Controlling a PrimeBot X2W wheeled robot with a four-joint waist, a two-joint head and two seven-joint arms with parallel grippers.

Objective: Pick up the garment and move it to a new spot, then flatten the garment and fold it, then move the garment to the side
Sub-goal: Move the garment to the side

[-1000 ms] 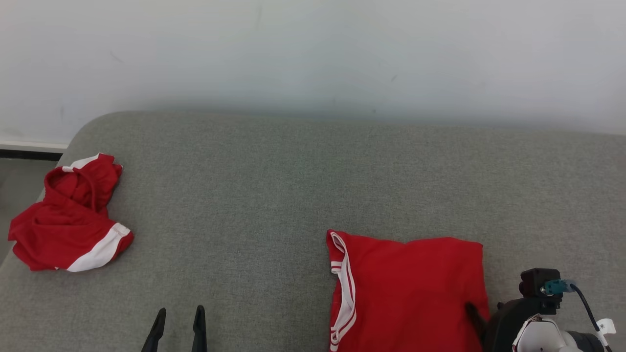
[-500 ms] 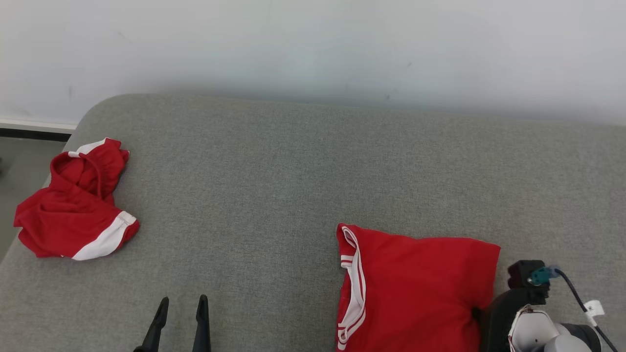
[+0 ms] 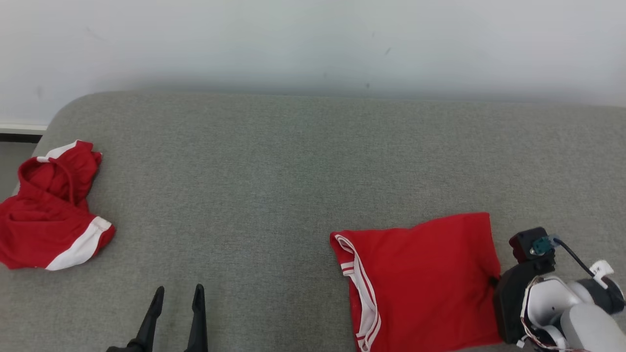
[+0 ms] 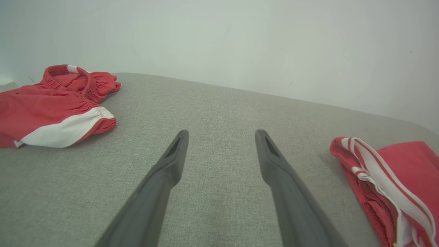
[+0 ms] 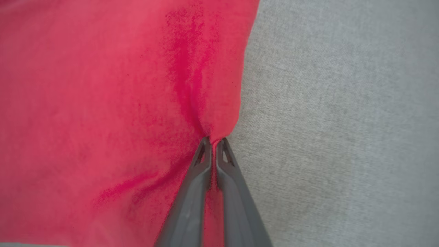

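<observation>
The garment, red with white-striped trim at its left end, lies folded on the grey cushion at the lower right of the head view. My right gripper is shut on a pinch of the garment's right edge, and the cloth puckers at the fingertips. In the head view the right gripper sits against that same edge, its fingers mostly hidden by the wrist. My left gripper hovers open over bare cushion at the lower left, well left of the garment; the left gripper holds nothing.
A second red garment with a white band lies crumpled at the cushion's far left edge, also the crumpled red garment in the left wrist view. A pale wall rises behind the cushion. Floor shows past the left corner.
My right gripper has shut on the garment's right edge, and the garment has swung a little with its right side pulled up the picture. The head camera has shifted. The left gripper stays open.
</observation>
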